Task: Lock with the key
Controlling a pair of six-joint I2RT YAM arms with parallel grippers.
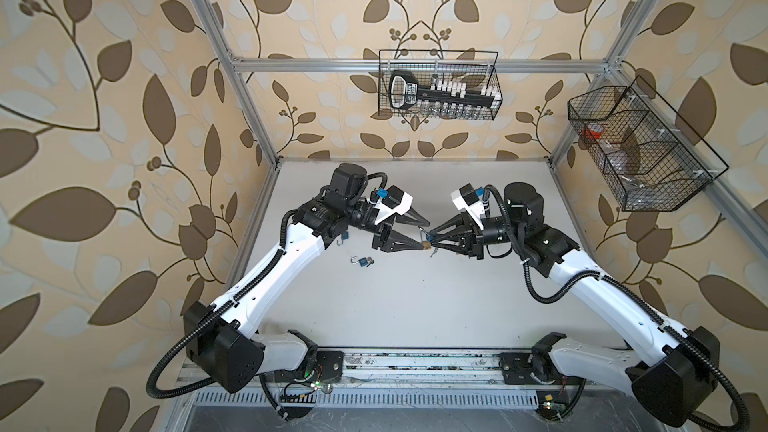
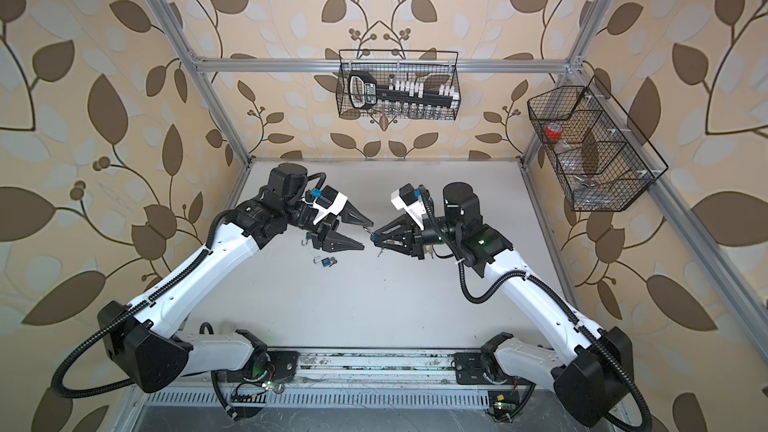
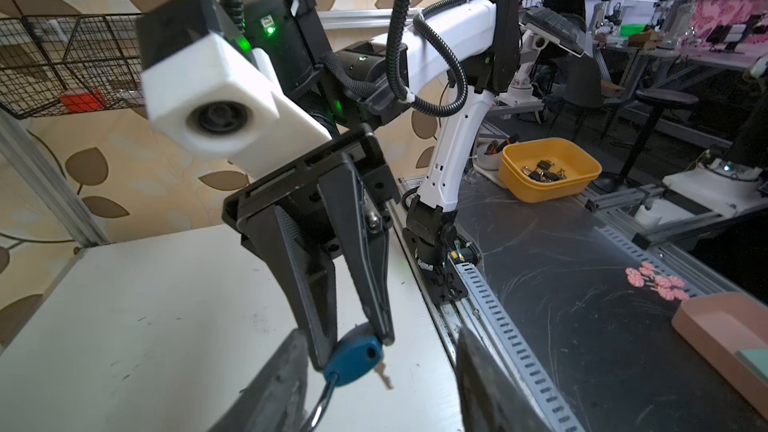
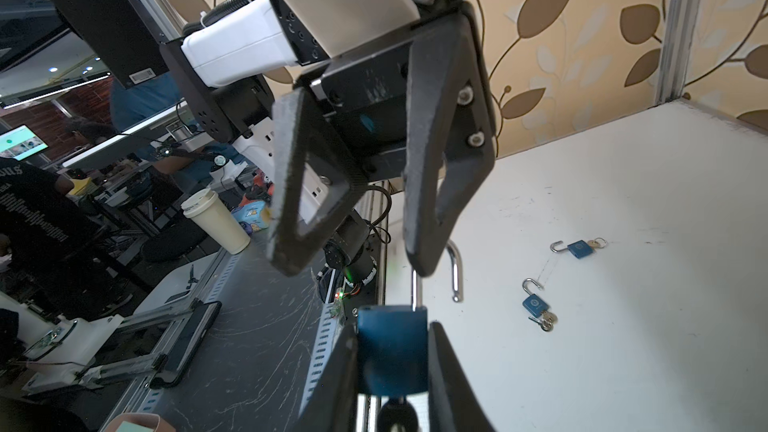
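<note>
My right gripper (image 1: 433,238) (image 4: 392,326) is shut on the body of a small blue padlock (image 4: 392,351) (image 3: 353,357), held above the middle of the white table (image 1: 395,309). Its silver shackle (image 4: 455,272) stands open and points at my left gripper (image 1: 424,235) (image 3: 380,331). The left jaws are apart, one on each side of the padlock's shackle end, with nothing clamped. One left fingertip (image 4: 422,259) is right beside the shackle; I cannot tell if they touch. A small brass-coloured key (image 3: 384,376) hangs by the padlock body.
Two more blue padlocks with open shackles and keys lie on the table (image 1: 365,260) (image 1: 344,238), close under the left arm, also seen at padlock (image 4: 536,307) and padlock (image 4: 579,248). Wire baskets hang on the back wall (image 1: 438,85) and right frame (image 1: 640,147).
</note>
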